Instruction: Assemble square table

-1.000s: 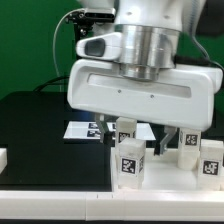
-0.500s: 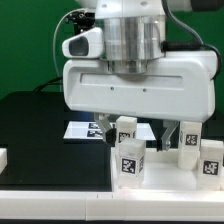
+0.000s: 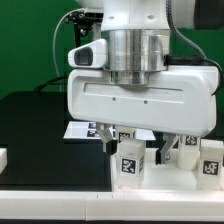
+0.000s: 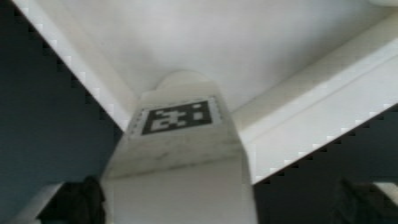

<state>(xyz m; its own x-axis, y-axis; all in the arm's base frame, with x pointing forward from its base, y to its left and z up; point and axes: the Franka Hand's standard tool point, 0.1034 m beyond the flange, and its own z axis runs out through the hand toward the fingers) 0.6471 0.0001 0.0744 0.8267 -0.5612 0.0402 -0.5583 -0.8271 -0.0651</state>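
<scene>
The white square table top (image 3: 168,176) lies at the exterior view's lower right with several short tagged legs standing on it. My gripper (image 3: 138,147) hangs low over them, its dark fingers (image 3: 112,143) on either side of the front leg (image 3: 133,162). In the wrist view that leg (image 4: 178,150) rises from a rimmed corner of the top (image 4: 196,40) and stands between my fingertips (image 4: 71,202), close to one finger and apart from the other. The gripper (image 4: 217,206) is open and holds nothing. The big hand leaves most of the top in view.
Two more tagged legs (image 3: 211,160) (image 3: 186,150) stand at the exterior view's right, next to my gripper. The marker board (image 3: 80,131) lies on the black table behind it. A small white block (image 3: 3,157) sits at the exterior view's left edge.
The hand has turned a little, and its fingers still flank the front leg. The legs and the top have not moved.
</scene>
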